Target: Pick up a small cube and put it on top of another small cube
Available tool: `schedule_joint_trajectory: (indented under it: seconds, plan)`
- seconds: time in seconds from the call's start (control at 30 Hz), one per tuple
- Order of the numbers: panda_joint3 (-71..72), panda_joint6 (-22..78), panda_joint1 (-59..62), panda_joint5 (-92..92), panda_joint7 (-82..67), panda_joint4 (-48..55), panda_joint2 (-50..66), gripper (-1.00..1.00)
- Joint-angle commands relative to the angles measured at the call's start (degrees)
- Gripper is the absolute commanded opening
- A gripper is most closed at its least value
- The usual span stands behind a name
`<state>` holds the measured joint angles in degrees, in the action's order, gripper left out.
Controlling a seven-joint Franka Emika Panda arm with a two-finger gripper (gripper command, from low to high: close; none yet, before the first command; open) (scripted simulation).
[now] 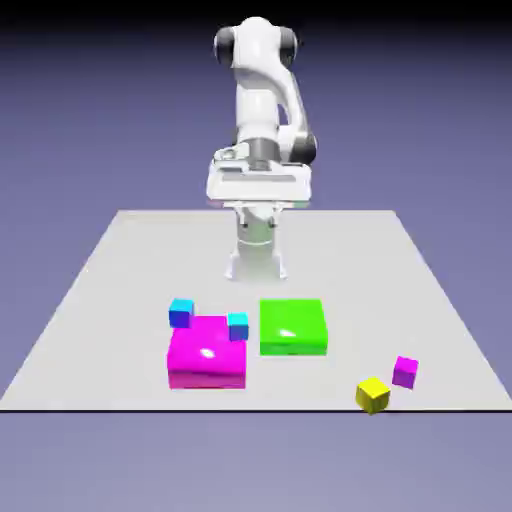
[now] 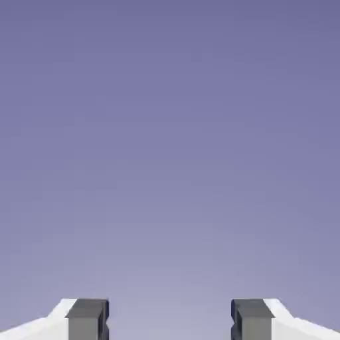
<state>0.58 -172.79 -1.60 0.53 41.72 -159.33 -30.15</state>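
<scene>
From where I stand, the fingers (image 2: 170,320) hang high near the arm's base, spread wide apart with nothing between them, and the hand view shows only the plain backdrop, so it offers no help yet in aiming. The small cubes are scattered well away from the hand. The yellow cube (image 1: 372,395) sits right by the near edge of the surface (image 1: 100,300); a nudge from a badly centred approach could send it over. The purple cube (image 1: 405,373) is just beside it, so a finger coming down between the two might shove one into the other. Over on the exterior view's left, one blue cube (image 1: 181,314) and another light-blue cube (image 1: 238,326) lie close to the big magenta block (image 1: 208,355), and I can't tell whether either one touches it. The green block (image 1: 292,325) is near the second, leaving little room for a finger. The task doesn't say which pair to stack, so a wrong choice is possible, and an off-centre release could topple the upper cube.
</scene>
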Motion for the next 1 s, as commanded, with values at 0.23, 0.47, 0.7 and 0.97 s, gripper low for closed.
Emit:
schedule_joint_trajectory:
  seconds: [0.23,0.47,0.7,0.97]
  plan:
    - [3.82,8.09,-6.05,3.49,-4.87,11.08,16.61,0.0]
    - [7.16,15.16,-11.34,6.55,-9.13,20.77,31.15,0.0]
    - [10.5,22.24,-16.63,9.61,-13.38,30.47,45.69,0.0]
    - [12.35,26.06,-21.25,12.66,-16.18,38.39,58.98,0.0]
